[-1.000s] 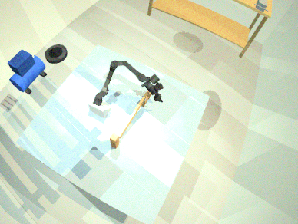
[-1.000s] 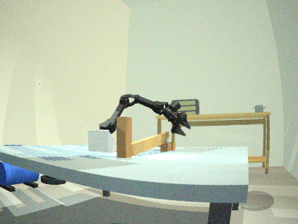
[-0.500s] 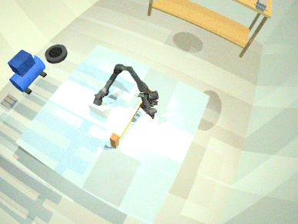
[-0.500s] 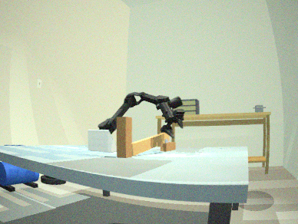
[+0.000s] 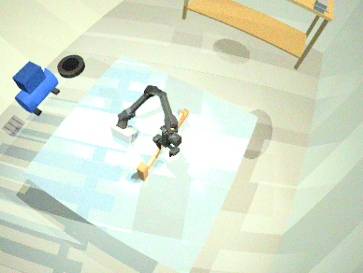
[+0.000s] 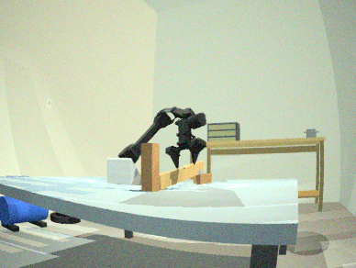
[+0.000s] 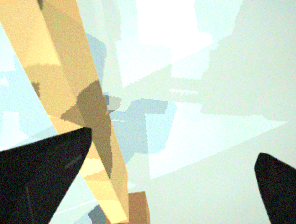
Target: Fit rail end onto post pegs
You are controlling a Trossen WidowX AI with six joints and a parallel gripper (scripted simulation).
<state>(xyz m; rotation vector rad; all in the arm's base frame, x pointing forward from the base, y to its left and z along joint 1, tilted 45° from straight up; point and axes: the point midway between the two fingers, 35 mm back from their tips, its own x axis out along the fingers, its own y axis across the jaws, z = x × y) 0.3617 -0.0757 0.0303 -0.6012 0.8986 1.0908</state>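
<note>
The rail (image 5: 164, 142) lay slanted on the worktop (image 5: 89, 187), its far end in the bracket and its near end low before the post (image 6: 150, 166). The tool (image 6: 184, 157) hung above the middle of the rail, released and holding nothing. In the wrist view the rail ran past the tip of the left finger (image 7: 45, 170), its lower part between both. The arm was bent over and pointed down.

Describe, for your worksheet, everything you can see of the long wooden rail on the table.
The rail is a long, straight bar of pale wood with a square section. It slopes: its near end sits low by the upright wooden post, its far end rests higher at the low footboard block. Whether it touches the post is unclear. The open claw hovers above its middle, fingers spread and empty, not touching it. The arm's shadow falls across its top face.
</note>
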